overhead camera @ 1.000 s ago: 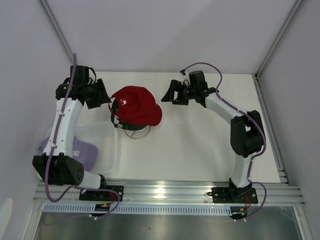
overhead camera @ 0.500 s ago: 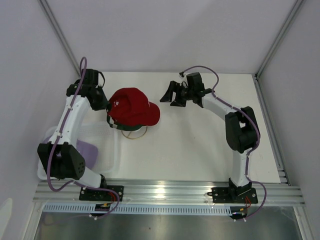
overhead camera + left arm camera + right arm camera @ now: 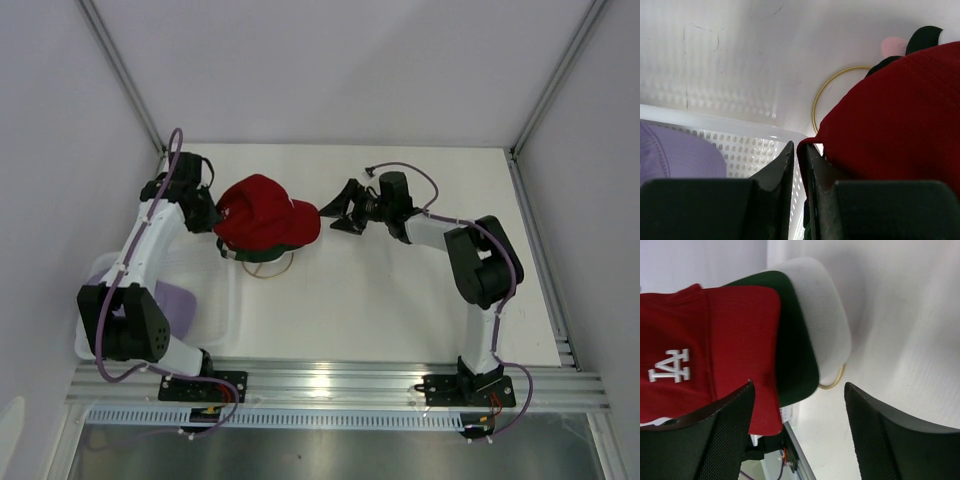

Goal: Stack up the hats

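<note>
A red cap with a white logo lies on top of the stack of hats over the gold ring stand. My left gripper is at the cap's rear left edge. In the left wrist view the jaws are nearly closed, with the red cap's fabric edge pinched between them. My right gripper is open, just right of the red brim. The right wrist view shows the red cap over a dark green brim and a white brim, mostly beyond and left of its open fingers. A lavender cap lies in the basket.
The white mesh basket sits at the left front, its rim right below my left gripper. Bits of pink and black caps show under the red one. The enclosure walls stand close on the left, back and right.
My left gripper has moved nearer along the red cap's rear, and the cap has shifted slightly left. My right gripper has swung down and left, closer to the brim.
</note>
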`<state>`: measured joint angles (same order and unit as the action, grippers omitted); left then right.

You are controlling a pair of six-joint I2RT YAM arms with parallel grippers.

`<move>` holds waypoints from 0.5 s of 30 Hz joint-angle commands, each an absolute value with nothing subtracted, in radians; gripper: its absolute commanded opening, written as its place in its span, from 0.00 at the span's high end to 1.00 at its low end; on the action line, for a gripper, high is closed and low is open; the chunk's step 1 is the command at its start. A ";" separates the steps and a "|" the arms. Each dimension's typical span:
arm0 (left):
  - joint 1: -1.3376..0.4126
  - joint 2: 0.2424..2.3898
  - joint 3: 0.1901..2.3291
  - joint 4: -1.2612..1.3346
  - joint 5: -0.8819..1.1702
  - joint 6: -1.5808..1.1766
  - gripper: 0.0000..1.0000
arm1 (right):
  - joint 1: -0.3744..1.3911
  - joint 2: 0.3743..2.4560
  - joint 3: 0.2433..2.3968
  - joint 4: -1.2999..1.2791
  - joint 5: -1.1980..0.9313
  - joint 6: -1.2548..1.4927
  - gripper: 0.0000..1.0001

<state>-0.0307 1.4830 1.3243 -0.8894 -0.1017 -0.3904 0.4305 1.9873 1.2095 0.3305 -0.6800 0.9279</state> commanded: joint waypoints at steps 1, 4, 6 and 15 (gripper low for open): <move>-0.029 1.427 1.304 -0.902 -0.110 -0.361 0.82 | 0.440 1.910 1.201 0.547 -0.719 1.028 0.27; -0.029 1.388 1.302 -0.885 -0.109 -0.357 0.81 | 0.443 1.898 1.189 0.581 -0.721 1.060 0.30; -0.029 1.376 1.305 -0.881 -0.106 -0.354 0.80 | 0.448 1.894 1.181 0.636 -0.724 1.090 0.29; -0.029 1.373 1.327 -0.884 -0.087 -0.347 0.81 | 0.491 1.919 1.186 0.569 -0.704 1.069 0.30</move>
